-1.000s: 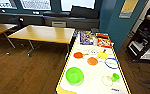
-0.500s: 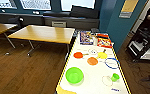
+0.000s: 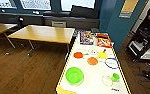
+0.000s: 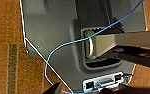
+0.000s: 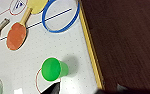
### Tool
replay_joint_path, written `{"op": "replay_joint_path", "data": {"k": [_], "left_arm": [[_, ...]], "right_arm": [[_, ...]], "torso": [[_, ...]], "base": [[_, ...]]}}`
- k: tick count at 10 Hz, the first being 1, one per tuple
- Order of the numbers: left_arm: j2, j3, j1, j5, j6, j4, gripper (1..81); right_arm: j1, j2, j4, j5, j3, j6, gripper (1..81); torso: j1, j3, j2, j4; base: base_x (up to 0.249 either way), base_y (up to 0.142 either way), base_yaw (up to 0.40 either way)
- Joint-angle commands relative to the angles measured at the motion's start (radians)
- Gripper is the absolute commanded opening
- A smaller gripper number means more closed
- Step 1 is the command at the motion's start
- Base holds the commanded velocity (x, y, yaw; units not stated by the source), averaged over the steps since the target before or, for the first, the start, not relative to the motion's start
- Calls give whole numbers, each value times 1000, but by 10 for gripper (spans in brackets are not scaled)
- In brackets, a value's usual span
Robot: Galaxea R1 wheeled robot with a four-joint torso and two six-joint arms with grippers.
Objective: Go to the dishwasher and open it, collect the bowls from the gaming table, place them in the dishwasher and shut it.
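Observation:
The gaming table (image 3: 66, 65), white-topped with a yellow edge (image 5: 90, 52), runs away from me at centre right. A lime green bowl (image 3: 74, 75) sits near its close end. Farther along lie two orange round pieces (image 3: 78, 55) (image 3: 92, 60), a yellow one (image 3: 102, 55) and an open blue ring. In the right wrist view the orange (image 5: 16, 36) and yellow (image 5: 37, 5) pieces have handle-like stubs, so they are paddles, not bowls. The blue ring (image 5: 61, 16) lies close to the table's edge. The dishwasher is out of view.
A small green cup (image 3: 115, 77) (image 5: 52, 69) stands near the table's right edge. Colourful boxes (image 3: 86, 37) lie at the far end. A wooden table (image 3: 43, 33) stands left, a black cart (image 3: 146, 46) right. The left wrist view holds my grey body (image 4: 53, 30) and a blue cable (image 4: 66, 45).

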Motion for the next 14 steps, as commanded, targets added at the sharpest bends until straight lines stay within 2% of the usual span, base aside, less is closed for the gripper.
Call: {"op": "replay_joint_path", "data": {"k": [1, 7, 14], "left_arm": [[-3, 0, -3, 65, -1, -15, 811], [-3, 0, -3, 65, -1, -15, 811], [-3, 0, -3, 65, -1, -15, 811]], "right_arm": [[104, 5, 18, -35, -31, 23, 811], [118, 72, 24, -24, -150, 45, 811], [90, 212, 22, -10, -245, 45, 811]], "torso": [[0, 0, 0, 0], [0, 0, 0, 0], [0, 0, 1, 0]], "base": [[0, 0, 0], [0, 0, 0], [0, 0, 0]]}}
